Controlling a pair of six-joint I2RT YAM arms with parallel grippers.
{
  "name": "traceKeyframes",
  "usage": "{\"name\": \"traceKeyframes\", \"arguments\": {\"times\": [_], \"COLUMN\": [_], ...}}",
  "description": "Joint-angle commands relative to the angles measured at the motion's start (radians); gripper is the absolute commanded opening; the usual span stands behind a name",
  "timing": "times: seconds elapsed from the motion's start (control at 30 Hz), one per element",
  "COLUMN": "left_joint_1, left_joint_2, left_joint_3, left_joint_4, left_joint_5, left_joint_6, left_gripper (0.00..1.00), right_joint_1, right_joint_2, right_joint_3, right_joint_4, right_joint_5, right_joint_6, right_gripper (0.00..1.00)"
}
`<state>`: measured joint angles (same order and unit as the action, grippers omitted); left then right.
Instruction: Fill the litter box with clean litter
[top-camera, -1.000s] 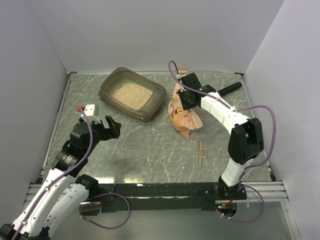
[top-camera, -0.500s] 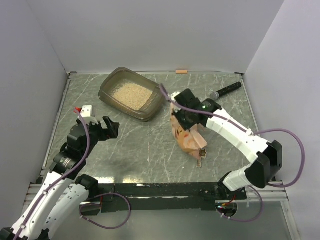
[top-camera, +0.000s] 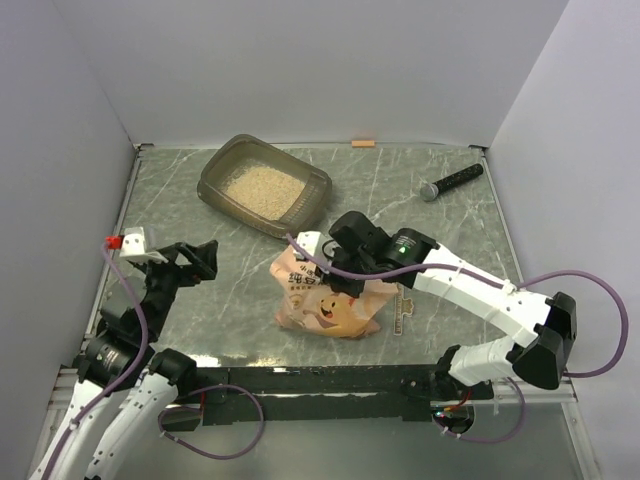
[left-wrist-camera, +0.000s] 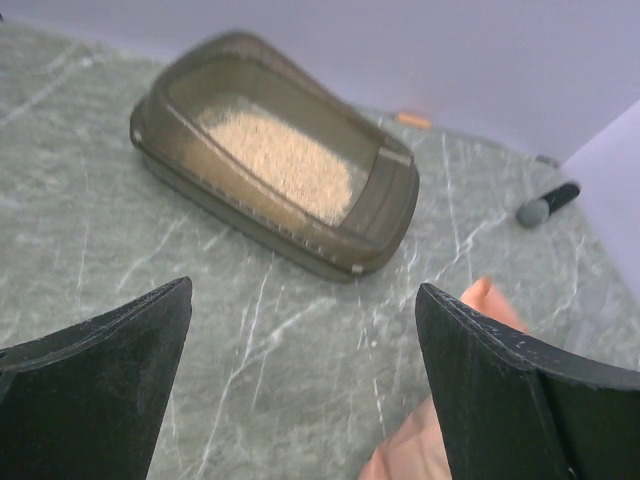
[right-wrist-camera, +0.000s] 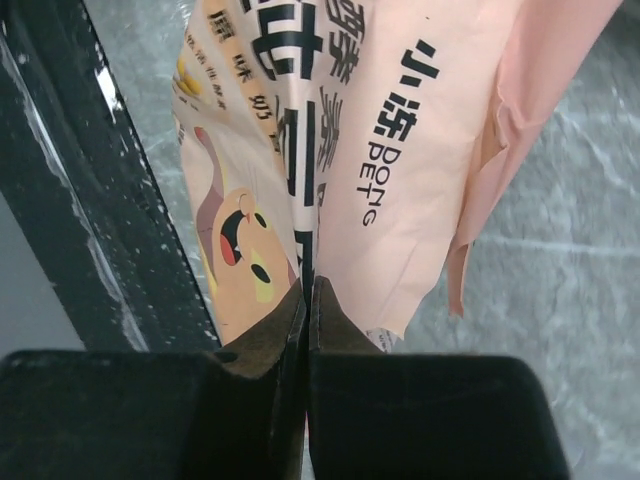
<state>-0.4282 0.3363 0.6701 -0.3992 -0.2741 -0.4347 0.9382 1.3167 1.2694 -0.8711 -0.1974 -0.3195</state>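
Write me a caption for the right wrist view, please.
Right pincer shut on a crinkly orange-pink plastic pouch.

Soft, even overhead light; faint shadows on the desk (top-camera: 240, 262). Overhead view sharp. Left wrist view: litter box (left-wrist-camera: 275, 165) slightly blurred, fingers (left-wrist-camera: 500, 400) of the left claw (left-wrist-camera: 303, 385) dark. Right wrist view: pouch (right-wrist-camera: 400, 180) print crisp.

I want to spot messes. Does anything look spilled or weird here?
No litter looks spilled: the granules sit inside the litter box. The odd thing is a black microphone lying on the table at the far right, nothing to do with litter.
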Motion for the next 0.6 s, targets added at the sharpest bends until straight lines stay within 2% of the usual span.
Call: {"name": "traceKeyframes", "arguments": {"times": [0.0,0.17,0.27,0.47,0.57], "left_joint_1": [0.006,0.006,0.006,0.006,0.006], "left_joint_2": [-0.019,0.027,0.046,0.122,0.162], "left_joint_3": [0.008,0.019,0.019,0.026,0.037], "left_joint_4": [0.043,0.026,0.023,0.008,-0.009], "left_joint_5": [-0.037,-0.033,-0.027,-0.004,-0.016], "left_joint_6": [-0.002,-0.003,-0.003,-0.007,-0.009], "left_gripper": [0.97,0.97,0.97,0.97,0.97], "right_joint_1": [-0.007,-0.007,-0.004,-0.003,-0.001], "right_joint_2": [-0.028,0.126,0.180,0.259,0.269], "right_joint_3": [0.082,0.249,0.295,0.347,0.319], "right_joint_4": [0.287,0.271,0.299,0.324,0.319], "right_joint_5": [-0.095,-0.155,-0.192,-0.233,-0.269], "right_joint_6": [-0.211,-0.259,-0.268,-0.305,-0.323], "right_gripper": [0.00,0.00,0.00,0.00,0.00]}}
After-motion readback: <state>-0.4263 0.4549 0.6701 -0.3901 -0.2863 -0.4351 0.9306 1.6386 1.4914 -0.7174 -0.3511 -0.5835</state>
